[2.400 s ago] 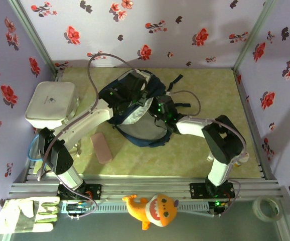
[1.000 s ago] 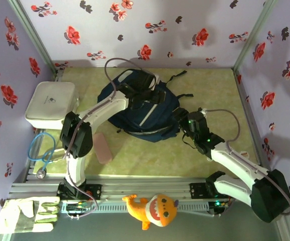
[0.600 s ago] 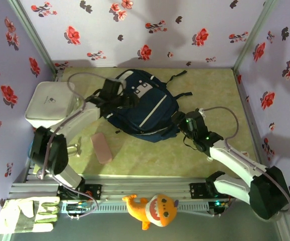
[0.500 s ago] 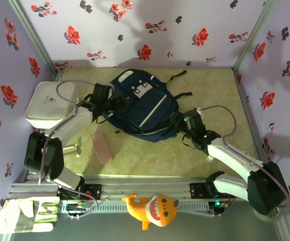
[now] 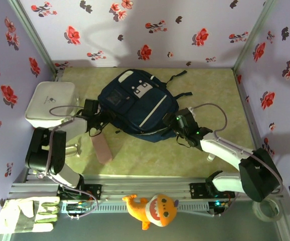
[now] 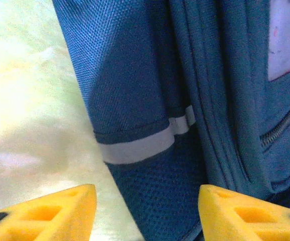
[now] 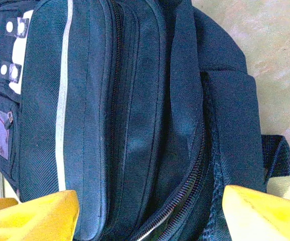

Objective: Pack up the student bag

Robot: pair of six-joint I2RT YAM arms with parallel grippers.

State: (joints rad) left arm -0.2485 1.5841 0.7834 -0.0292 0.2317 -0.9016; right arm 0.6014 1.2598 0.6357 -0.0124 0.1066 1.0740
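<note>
The student bag lies flat mid-tabletop, its long axis running slantwise from back left to front right, with both sets of jaws spread and empty just beside it, the left jaws at its left flank, the right jaws facing the zip at its near-right corner.

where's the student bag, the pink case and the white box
student bag [image 5: 130, 114] top external view, navy front panel
pink case [image 5: 103, 149] top external view, its middle
white box [image 5: 54, 95] top external view, lid
</note>
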